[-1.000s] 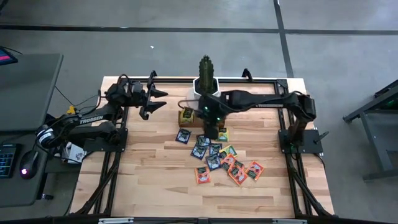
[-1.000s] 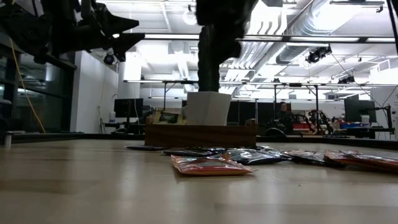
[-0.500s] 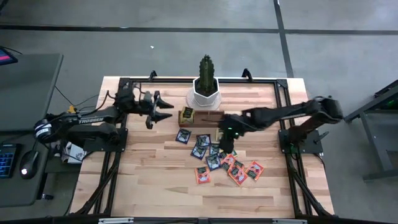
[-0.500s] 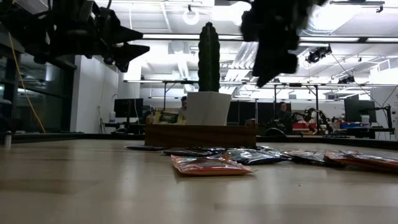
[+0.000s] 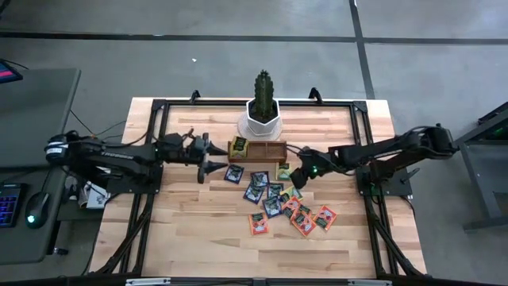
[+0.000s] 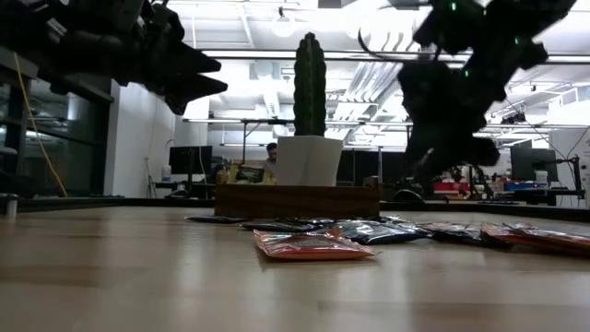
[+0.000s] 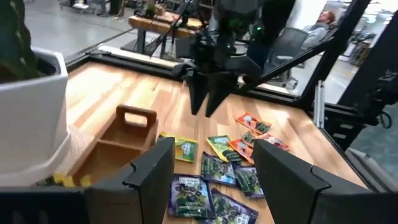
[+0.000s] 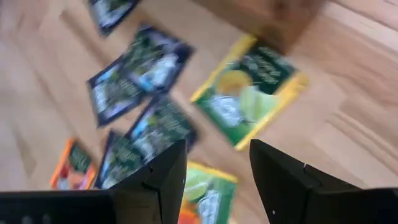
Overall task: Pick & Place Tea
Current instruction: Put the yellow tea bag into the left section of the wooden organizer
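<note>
Wooden table: a pale butcher-block top carried two dark arms, a scatter of tea sachets and a potted cactus.
Tea: the sachets lay flat and loose on the wood near the table's middle, in front of the tray; dark blue-black ones sat toward the left of the scatter, orange-red ones toward the front right, and a yellow-green sachet lay just off the tray's right end.
Tray: the brown wooden tray stood between the cactus pot and the scatter, with one yellow-green sachet at its left end.
Cactus: it stood upright in a white pot at the back of the table, just behind the tray.
Left gripper: it hung above the table to the left of the tray, its fingers spread wide and holding nothing.
Right gripper: it hung over the right side of the scatter, pointed down at the yellow-green sachet by the tray's end; its fingers stood apart with nothing between them.
Room: a person sat at a desk far behind the table in the low view.
</note>
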